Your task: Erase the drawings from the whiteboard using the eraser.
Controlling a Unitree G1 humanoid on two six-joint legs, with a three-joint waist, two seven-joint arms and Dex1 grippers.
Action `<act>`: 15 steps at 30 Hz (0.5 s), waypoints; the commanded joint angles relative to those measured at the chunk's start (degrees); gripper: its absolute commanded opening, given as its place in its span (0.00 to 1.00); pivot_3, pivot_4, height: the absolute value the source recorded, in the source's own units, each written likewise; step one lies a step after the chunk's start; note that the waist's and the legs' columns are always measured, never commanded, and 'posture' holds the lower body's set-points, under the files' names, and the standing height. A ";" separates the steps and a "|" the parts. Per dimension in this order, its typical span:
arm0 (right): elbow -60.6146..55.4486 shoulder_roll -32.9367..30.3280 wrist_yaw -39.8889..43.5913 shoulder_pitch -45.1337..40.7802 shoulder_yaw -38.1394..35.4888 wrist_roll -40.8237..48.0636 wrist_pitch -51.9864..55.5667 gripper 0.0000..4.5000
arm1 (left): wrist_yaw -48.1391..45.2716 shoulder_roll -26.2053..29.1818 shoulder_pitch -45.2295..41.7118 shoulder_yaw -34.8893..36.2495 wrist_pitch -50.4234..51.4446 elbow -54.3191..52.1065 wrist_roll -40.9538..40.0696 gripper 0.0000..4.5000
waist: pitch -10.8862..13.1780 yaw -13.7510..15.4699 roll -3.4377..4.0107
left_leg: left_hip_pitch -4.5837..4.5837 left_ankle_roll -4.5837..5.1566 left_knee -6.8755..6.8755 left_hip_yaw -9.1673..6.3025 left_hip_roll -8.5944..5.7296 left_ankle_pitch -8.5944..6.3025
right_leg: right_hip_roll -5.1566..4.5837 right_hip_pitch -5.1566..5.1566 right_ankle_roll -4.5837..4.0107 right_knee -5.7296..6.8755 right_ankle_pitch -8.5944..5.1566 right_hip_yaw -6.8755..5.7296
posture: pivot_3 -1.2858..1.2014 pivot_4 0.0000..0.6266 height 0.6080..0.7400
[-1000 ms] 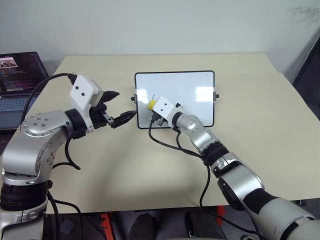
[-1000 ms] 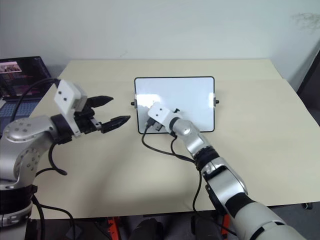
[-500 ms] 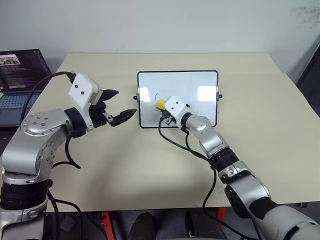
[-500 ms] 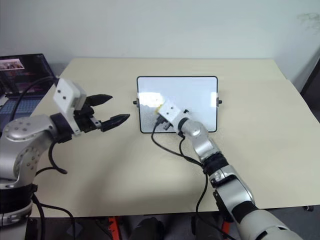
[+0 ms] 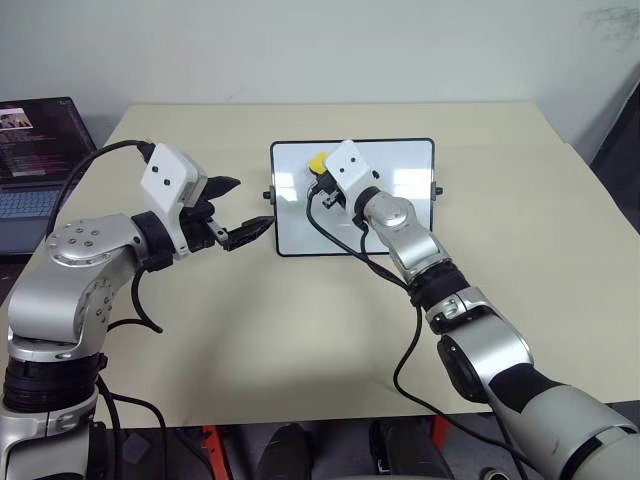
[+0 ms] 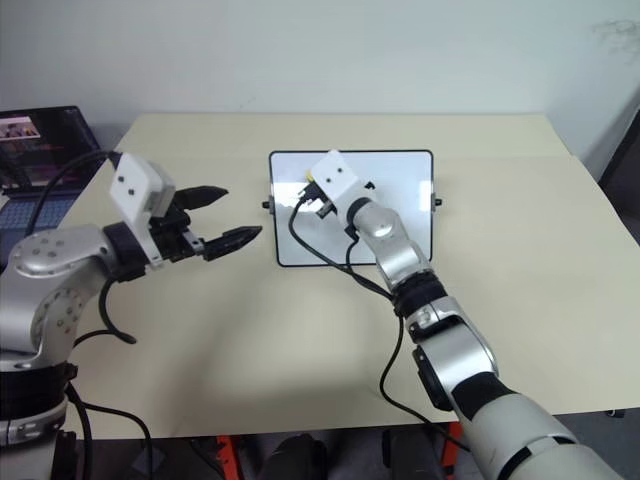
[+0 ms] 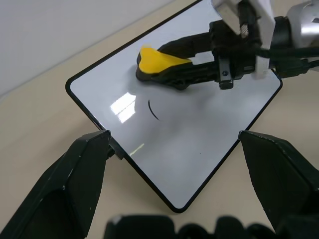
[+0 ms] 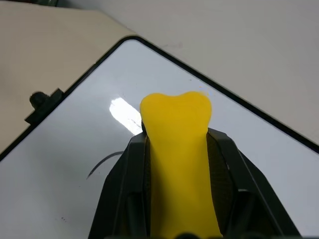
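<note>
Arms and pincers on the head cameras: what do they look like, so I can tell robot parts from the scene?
Both arms are silver-grey metal segments joined by black bands, with loose black cables looping along them. Each wrist carries a white camera box; the left one shows two small dark dots. The left pincer and right pincer each have two black, tapered fingers.

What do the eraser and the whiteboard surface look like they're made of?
The eraser looks like soft yellow foam: it is pinched in at the middle between the right end effector's fingers. The whiteboard looks like glossy, hard white laminate with a thin black frame: it shows sharp light reflections.
</note>
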 commanded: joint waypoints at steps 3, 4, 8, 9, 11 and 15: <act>9.51 0.89 -3.70 -5.86 0.16 -1.53 -5.38 0.27 | 0.29 1.13 0.14 1.63 0.24 -2.79 -0.54 1.00 | 0.01 -0.02 0.01 | -0.01 0.00 -0.01 0.01 0.00 0.00 | 0.00 -0.01 0.00 -0.03 0.00 0.01 | 0.52 0.24 1.00; 10.91 0.94 -4.22 -6.13 0.44 -1.94 -5.93 0.27 | 0.41 1.16 0.37 1.79 0.41 -3.12 -0.64 1.00 | 0.01 -0.01 0.01 | -0.01 -0.01 -0.02 0.01 0.01 0.00 | 0.00 -0.01 0.00 -0.04 0.00 0.01 | 0.52 0.24 1.00; 13.83 1.53 -4.48 -5.64 1.29 -3.21 -7.39 0.27 | 0.71 1.44 1.11 2.56 0.91 -3.90 -0.85 1.00 | 0.00 -0.01 0.01 | 0.02 -0.01 0.00 0.02 0.01 0.00 | 0.00 0.02 0.00 0.00 0.00 0.02 | 0.52 0.24 1.00; 13.70 1.67 -4.11 -5.11 1.57 -3.39 -7.59 0.27 | 0.76 1.52 1.35 2.81 1.10 -4.18 -0.91 1.00 | 0.00 -0.01 0.01 | 0.03 -0.01 0.01 0.01 0.01 0.00 | 0.00 0.02 0.00 0.04 0.00 0.01 | 0.52 0.24 1.00; 13.36 1.86 -3.63 -4.21 2.06 -3.68 -7.98 0.27 | 0.86 1.59 1.62 3.10 1.37 -4.55 -0.97 1.00 | 0.01 -0.01 0.01 | 0.08 -0.01 0.01 0.01 0.01 0.01 | 0.00 0.04 0.00 0.10 0.00 0.01 | 0.52 0.24 1.00; 12.09 2.58 -1.93 -1.51 3.79 -4.59 -8.26 0.27 | 1.02 1.52 1.65 3.17 1.57 -4.83 -0.99 1.00 | 0.00 -0.03 0.00 | 0.16 0.00 0.01 0.00 0.01 0.01 | 0.01 0.10 -0.01 0.15 0.01 0.00 | 0.52 0.24 1.00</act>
